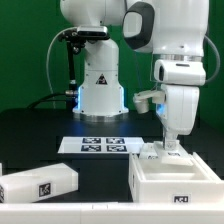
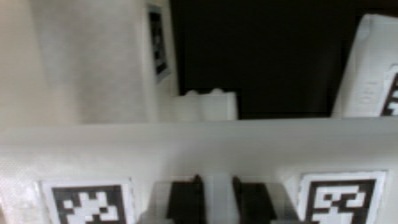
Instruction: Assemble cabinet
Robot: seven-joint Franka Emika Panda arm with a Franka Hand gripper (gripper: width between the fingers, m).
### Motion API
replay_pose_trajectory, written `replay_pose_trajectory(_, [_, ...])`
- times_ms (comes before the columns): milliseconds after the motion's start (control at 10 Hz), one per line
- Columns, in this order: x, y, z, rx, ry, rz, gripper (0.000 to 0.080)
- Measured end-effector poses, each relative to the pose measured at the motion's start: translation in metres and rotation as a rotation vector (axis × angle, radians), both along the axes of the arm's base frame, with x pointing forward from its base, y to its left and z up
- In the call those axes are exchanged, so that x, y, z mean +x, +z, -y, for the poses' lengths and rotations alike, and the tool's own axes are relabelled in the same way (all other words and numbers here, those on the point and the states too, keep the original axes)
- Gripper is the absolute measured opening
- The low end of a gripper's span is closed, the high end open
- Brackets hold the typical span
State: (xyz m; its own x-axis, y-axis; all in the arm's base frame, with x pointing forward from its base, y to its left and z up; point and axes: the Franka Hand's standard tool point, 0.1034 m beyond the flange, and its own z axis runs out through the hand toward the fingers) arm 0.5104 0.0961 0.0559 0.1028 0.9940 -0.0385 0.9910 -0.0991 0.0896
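A white open-topped cabinet box (image 1: 180, 190) with a tag on its front stands at the exterior view's lower right. My gripper (image 1: 168, 150) points straight down at the box's far wall. In the wrist view the gripper (image 2: 217, 200) has its two dark fingers (image 2: 185, 200) close on either side of a thin white upright tab (image 2: 210, 105) of a separate flat piece, with tags on both sides. Another cabinet piece, a long white tagged block (image 1: 40, 184), lies apart at the lower left.
The marker board (image 1: 100, 146) lies flat on the black table between the robot base (image 1: 100, 90) and the cabinet pieces. A black stand with cables rises at the back left.
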Motion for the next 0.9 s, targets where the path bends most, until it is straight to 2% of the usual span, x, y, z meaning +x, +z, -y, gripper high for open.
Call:
replay_pose_trajectory(400, [-0.04,0.003,-0.004,0.005,0.011,-0.015,0.0064])
replay_pose_trajectory(600, [-0.047,0.004,-0.002,0.002,0.011,-0.022,0.0064])
replay_pose_trajectory(900, [-0.043,0.007,-0.003,0.003,0.006,-0.015,0.0065])
